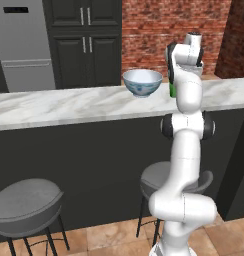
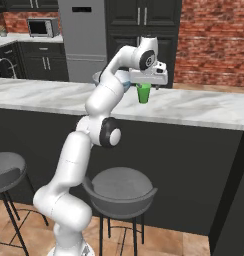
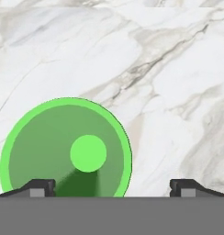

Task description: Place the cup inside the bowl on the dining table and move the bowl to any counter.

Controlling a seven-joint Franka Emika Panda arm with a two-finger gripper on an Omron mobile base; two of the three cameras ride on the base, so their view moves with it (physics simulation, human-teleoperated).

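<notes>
- The cup (image 2: 143, 93) stands upright on the marble counter (image 2: 194, 107), the bar-height one with a plain black front
- The end effector (image 3: 112, 186) hangs directly above the cup, pointing straight down; in the right base view the white hand sits just over the green rim
- In the hand view the cup (image 3: 65, 148) is seen from above, its open mouth at about 8 o'clock in the picture, with its paler round bottom showing inside
- The end effector's fingers stand wide apart: one dark fingertip (image 3: 39, 187) overlaps the cup's near rim, the other sits well off to the side over bare marble, so the cup is not centred between them and nothing is clamped
- The bowl (image 1: 142, 82) rests upright on the same counter, close beside the cup; in the left base view it lies at 9 o'clock from the cup (image 1: 172, 90), of which a green sliver shows beside the arm
- In the right base view most of the bowl is hidden behind the arm
- Two grey stools (image 1: 29, 206) stand on the tiled floor in front of the counter's black front
</notes>
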